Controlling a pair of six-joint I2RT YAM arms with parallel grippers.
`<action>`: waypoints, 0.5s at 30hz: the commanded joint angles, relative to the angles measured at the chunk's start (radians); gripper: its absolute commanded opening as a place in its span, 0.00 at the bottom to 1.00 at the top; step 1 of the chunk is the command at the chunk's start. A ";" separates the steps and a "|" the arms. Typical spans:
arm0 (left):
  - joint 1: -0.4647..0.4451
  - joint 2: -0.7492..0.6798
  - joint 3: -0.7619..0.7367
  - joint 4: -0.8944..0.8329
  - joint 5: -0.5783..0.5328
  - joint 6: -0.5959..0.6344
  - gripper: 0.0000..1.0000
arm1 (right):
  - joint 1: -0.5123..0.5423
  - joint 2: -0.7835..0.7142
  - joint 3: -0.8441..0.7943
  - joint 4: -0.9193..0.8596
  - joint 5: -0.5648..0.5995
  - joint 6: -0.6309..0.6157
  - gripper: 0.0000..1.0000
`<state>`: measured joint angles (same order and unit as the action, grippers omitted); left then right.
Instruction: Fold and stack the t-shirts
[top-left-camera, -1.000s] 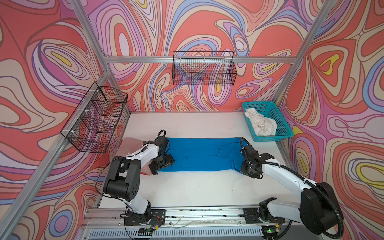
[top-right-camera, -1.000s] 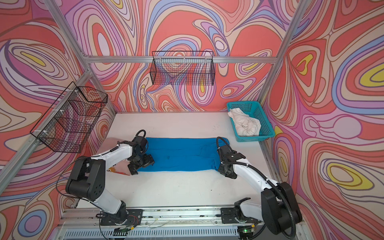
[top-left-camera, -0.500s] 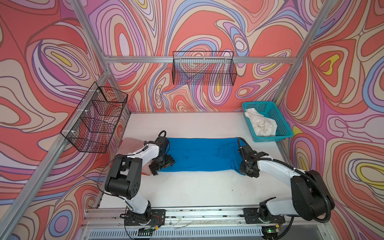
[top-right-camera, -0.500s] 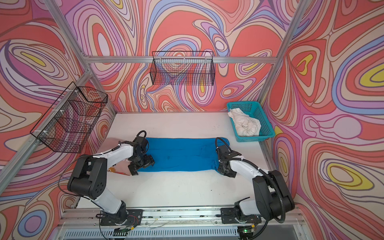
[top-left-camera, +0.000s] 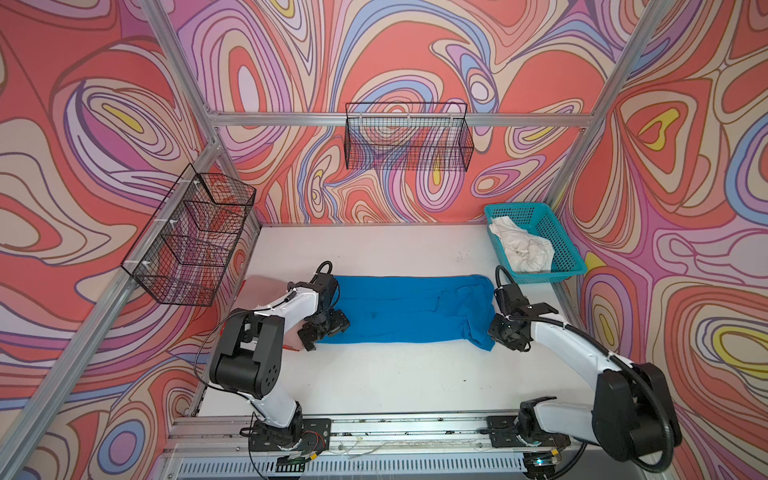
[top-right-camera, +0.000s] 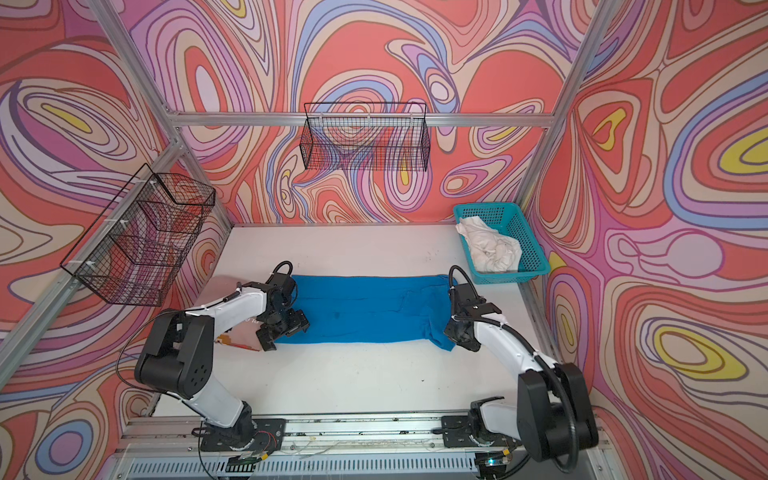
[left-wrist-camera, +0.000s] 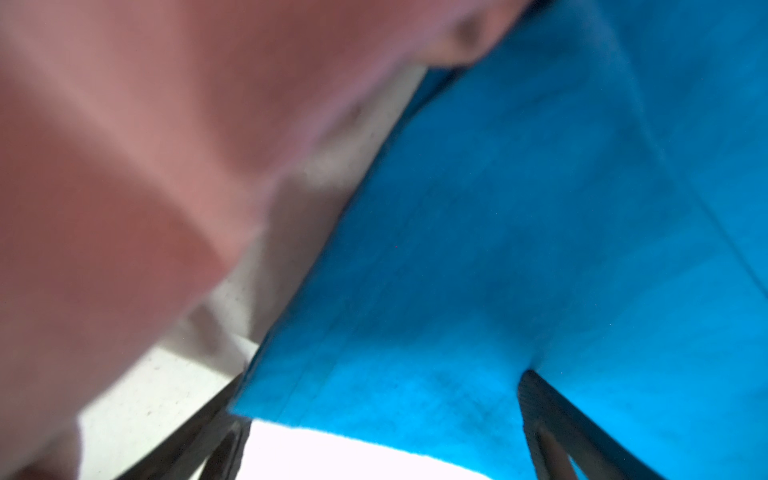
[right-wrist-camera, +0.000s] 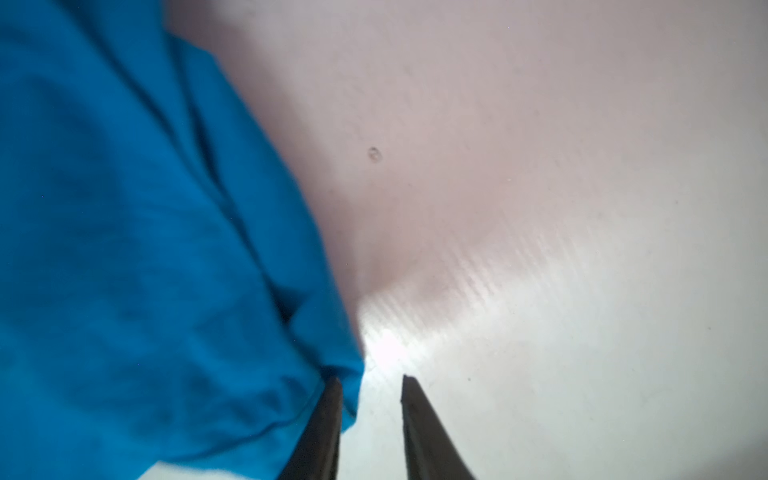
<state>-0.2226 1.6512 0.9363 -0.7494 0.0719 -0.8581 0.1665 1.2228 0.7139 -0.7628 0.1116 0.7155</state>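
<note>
T-shirt (top-left-camera: 407, 309), blue, stretches flat from left hand (top-left-camera: 326, 330) to right hand (top-left-camera: 496, 334).

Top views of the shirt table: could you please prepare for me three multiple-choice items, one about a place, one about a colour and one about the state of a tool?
1. Where is the crumpled off-white shirt?
A. hanging on a wall hook
B. in the teal basket
C. under the right arm

2. What colour is the spread-out shirt on the table?
A. green
B. yellow
C. bright blue

3. How do the jaws of the left tool stand?
A. wide apart
B. shut on a hem
C. shut on nothing

Answers:
1 B: in both top views it lies inside the basket at the far right corner.
2 C: every view shows its cloth as bright blue.
3 A: the left wrist view shows the fingers far apart, with flat blue cloth between them.
</note>
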 joint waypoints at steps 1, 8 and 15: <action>0.006 0.024 -0.024 0.005 -0.016 -0.017 1.00 | -0.001 -0.094 -0.043 0.015 -0.110 0.035 0.40; 0.006 0.015 -0.027 0.001 -0.019 -0.015 1.00 | -0.002 -0.066 -0.087 0.119 -0.143 0.045 0.35; 0.006 0.010 -0.028 0.000 -0.023 -0.015 1.00 | -0.011 -0.002 -0.113 0.193 -0.097 0.011 0.26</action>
<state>-0.2226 1.6508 0.9352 -0.7475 0.0723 -0.8581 0.1635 1.1999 0.6212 -0.6247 -0.0120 0.7376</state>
